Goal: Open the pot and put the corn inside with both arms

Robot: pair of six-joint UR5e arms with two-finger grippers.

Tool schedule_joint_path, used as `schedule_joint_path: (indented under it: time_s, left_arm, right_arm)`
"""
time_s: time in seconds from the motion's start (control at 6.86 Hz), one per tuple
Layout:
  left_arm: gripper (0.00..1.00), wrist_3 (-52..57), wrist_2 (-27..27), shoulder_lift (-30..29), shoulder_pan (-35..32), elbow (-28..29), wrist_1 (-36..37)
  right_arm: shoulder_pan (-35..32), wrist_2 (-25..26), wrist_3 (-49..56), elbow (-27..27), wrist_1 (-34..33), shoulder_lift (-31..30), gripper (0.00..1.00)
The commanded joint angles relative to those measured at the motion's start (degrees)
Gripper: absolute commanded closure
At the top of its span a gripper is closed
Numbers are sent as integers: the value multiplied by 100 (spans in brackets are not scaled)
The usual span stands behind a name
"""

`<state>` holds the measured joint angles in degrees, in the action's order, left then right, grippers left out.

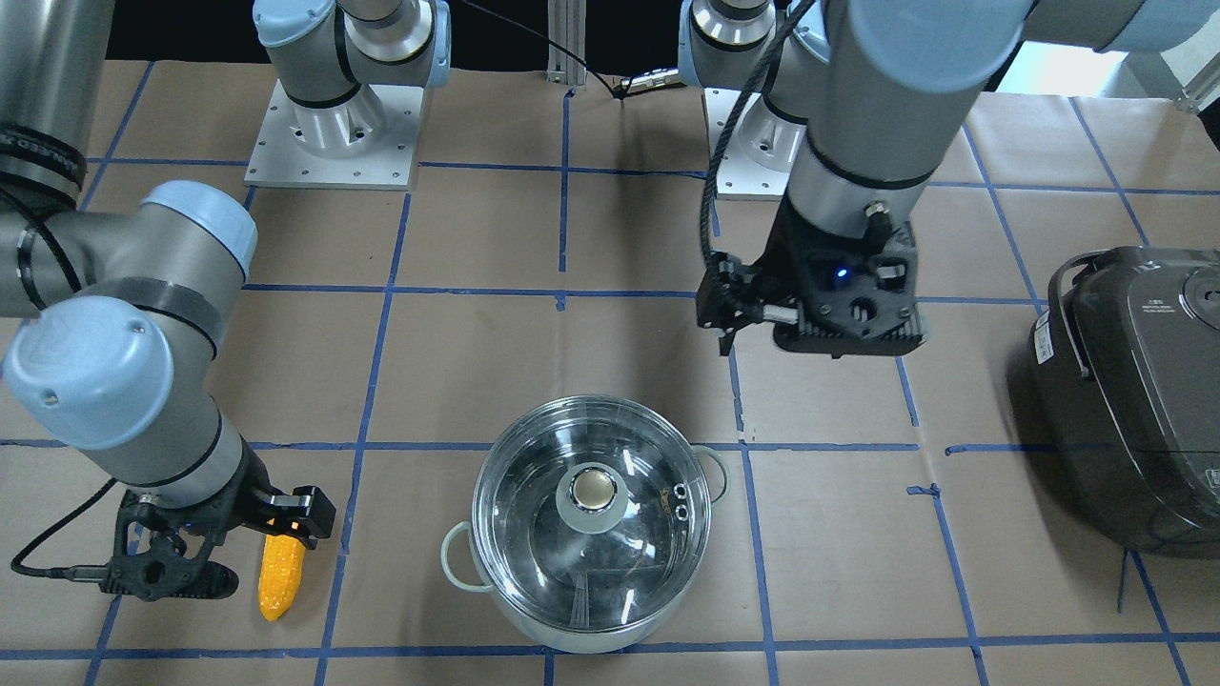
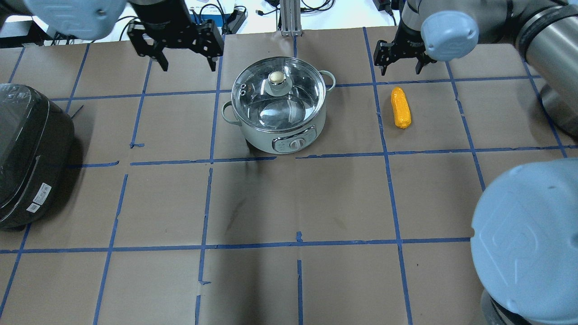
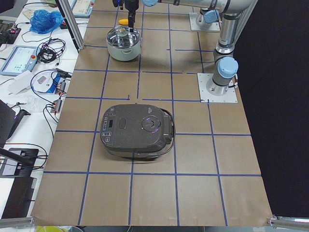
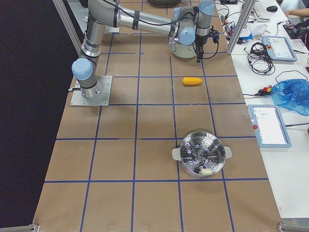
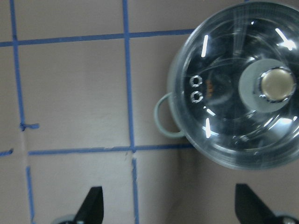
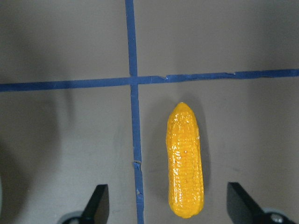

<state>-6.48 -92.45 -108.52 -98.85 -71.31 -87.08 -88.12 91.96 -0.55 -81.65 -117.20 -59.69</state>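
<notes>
Both wide, empty: left gripper beside the lidded pot; right gripper over the corn, masking its end front-on.

The table, papered brown with a blue tape grid, carries the lidded pot at far centre. The corn lies flat to its right, a dark cooker sits at left, and a steel steamer sits at the right end.

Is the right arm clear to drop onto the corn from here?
Probably yes: the right gripper hangs open over the corn, with nothing between them.
</notes>
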Motion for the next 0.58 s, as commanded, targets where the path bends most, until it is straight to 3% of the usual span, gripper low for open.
schedule_joint_path:
  time_s: [0.0, 0.44]
  left_arm:
    - [0, -737, -1, -1210, -677, 363, 1004]
    - [0, -862, 60, -1557, -706, 381, 1324]
  right_arm:
    - [275, -29, 63, -665, -942, 212, 15]
    - [409, -310, 187, -1071, -1260, 256, 18]
